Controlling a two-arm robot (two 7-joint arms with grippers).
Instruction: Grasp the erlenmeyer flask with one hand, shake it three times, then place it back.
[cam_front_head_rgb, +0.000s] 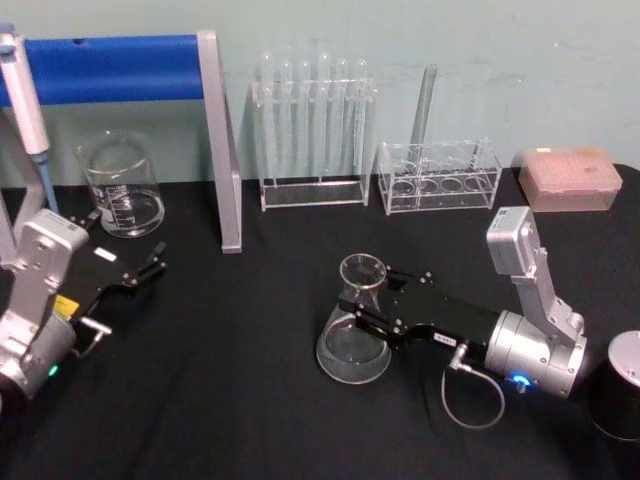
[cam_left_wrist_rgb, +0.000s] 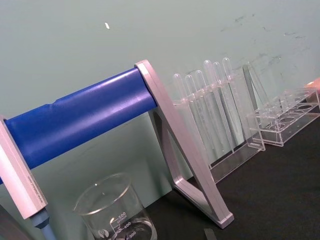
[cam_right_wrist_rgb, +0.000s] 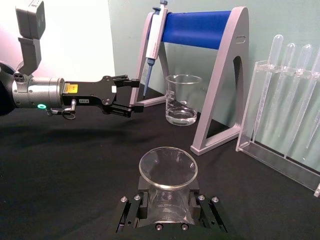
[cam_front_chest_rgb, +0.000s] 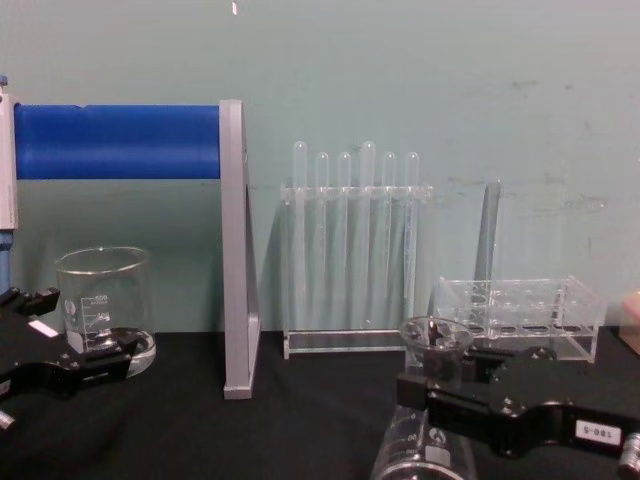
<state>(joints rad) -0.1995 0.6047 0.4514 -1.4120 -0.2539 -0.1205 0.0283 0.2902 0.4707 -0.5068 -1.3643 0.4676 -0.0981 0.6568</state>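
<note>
- A clear glass conical erlenmeyer flask (cam_front_head_rgb: 354, 335) with a wide round base and a flared rim stands upright on the black desk (cam_front_head_rgb: 250, 410), right of centre and nearer the robot than the racks.
- The black, blocky right gripper (cam_front_head_rgb: 366, 300) reaches in from the right. Its jaws are clamped on the narrow neck of the erlenmeyer flask, one on each side, just under the rim.
- In the right wrist view the flask's open mouth (cam_right_wrist_rgb: 167, 167) sits directly above the right gripper's jaws.
- In the chest view the flask's neck and white printed marks (cam_front_chest_rgb: 425, 440) show at the lower right, with the gripper across the neck.
- The black left gripper (cam_front_head_rgb: 150, 266) hangs low over the left side of the desk, well apart from the flask. Its jaws are apart and hold nothing.
- A straight-walled clear glass beaker (cam_front_head_rgb: 121, 186) with graduations stands just behind the left gripper.
- A grey metal stand with a thick blue crossbar (cam_front_head_rgb: 110, 66) rises at the back left; a white and blue pipette (cam_front_head_rgb: 24, 95) hangs from it.
- A clear plastic rack of thin test tubes (cam_front_head_rgb: 315, 130) stands against the pale green wall, behind the flask.
- A lower clear rack (cam_front_head_rgb: 440, 178) to its right holds one tall glass tube.
- A pink box (cam_front_head_rgb: 570, 178) sits at the far right.
</note>
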